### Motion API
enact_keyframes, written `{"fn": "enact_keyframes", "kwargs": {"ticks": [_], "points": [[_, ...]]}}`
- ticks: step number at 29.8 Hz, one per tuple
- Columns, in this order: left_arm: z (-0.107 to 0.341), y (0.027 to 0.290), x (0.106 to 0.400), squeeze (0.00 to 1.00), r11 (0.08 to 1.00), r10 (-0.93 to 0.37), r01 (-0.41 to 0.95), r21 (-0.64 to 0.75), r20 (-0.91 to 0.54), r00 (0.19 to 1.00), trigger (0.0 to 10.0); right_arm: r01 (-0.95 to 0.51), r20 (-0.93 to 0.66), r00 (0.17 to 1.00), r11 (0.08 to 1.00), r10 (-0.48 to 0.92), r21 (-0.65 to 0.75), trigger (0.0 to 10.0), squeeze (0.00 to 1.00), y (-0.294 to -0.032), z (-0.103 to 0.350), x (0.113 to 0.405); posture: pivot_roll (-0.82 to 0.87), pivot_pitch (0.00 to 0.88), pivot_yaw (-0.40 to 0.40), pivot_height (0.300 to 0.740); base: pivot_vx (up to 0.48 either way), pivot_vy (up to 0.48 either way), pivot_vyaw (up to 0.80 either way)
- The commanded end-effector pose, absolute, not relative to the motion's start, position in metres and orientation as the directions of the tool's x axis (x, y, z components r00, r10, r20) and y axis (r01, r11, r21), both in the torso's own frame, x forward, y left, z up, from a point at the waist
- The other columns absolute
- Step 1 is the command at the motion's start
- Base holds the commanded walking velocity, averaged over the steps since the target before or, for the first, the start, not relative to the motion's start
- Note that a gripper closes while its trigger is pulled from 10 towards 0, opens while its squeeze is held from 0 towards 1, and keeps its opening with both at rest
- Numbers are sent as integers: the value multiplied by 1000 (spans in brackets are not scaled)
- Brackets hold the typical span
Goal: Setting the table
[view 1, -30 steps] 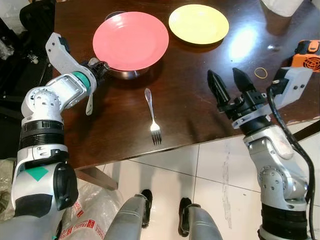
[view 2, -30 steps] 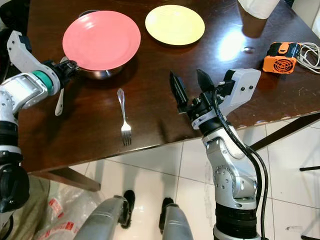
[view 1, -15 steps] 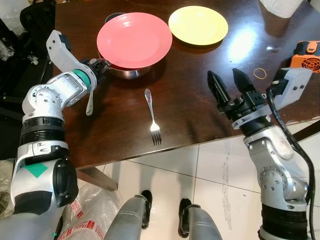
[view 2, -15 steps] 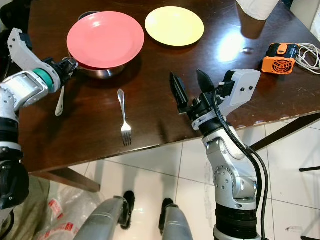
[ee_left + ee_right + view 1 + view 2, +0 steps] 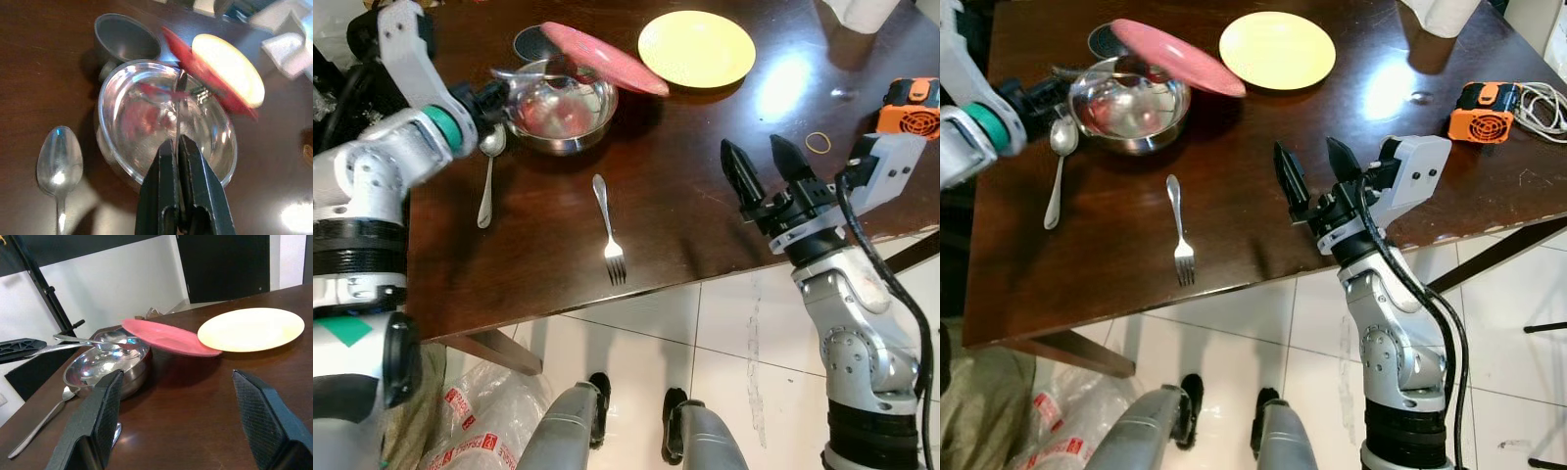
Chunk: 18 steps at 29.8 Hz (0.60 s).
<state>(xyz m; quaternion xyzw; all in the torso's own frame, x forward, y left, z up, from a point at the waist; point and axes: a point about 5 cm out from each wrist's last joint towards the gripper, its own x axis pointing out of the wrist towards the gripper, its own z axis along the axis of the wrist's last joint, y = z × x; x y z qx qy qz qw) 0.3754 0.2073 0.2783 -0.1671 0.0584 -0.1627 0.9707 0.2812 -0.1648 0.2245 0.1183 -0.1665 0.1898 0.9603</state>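
Observation:
A pink plate (image 5: 602, 57) leans tilted over the far rim of a steel bowl (image 5: 558, 113), its far edge close to a yellow plate (image 5: 695, 47). My left gripper (image 5: 177, 142) is at the bowl's left side, shut on a thin silver utensil (image 5: 83, 340) that reaches across the bowl toward the pink plate. What kind of utensil it is I cannot tell. A spoon (image 5: 487, 171) lies left of the bowl and a fork (image 5: 607, 227) lies nearer the front edge. My right gripper (image 5: 764, 166) hovers open over the table's front right, holding nothing.
The dark wooden table (image 5: 705, 206) ends just in front of the fork, with white floor tiles below. A dark cup (image 5: 530, 41) stands behind the bowl. An orange device (image 5: 909, 103) and a rubber band (image 5: 822, 142) lie at the right edge.
The pink plate, lying flat on the bowl before, has tipped up and slid toward the yellow plate, uncovering the bowl. My left arm has risen. The right gripper is unchanged.

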Motion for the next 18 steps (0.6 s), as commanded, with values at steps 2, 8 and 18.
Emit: {"fn": "enact_keyframes", "kwargs": {"ticks": [2, 8, 18], "points": [[260, 208, 372, 0, 918, -338, 294, -265, -136, 931, 10000, -401, 351, 878, 901, 326, 167, 10000, 0, -167, 221, 280, 135, 136, 83, 740, 0, 0, 0], [250, 203, 368, 0, 916, -360, 322, -240, -135, 923, 10000, -403, 351, 877, 901, 328, 164, 10000, 0, -167, 222, 281, 129, 140, 78, 740, 0, 0, 0], [281, 204, 365, 0, 909, -392, 396, -126, 61, 918, 10000, -399, 350, 878, 902, 326, 162, 10000, 0, -168, 223, 281, 130, 139, 75, 740, 0, 0, 0]]}}
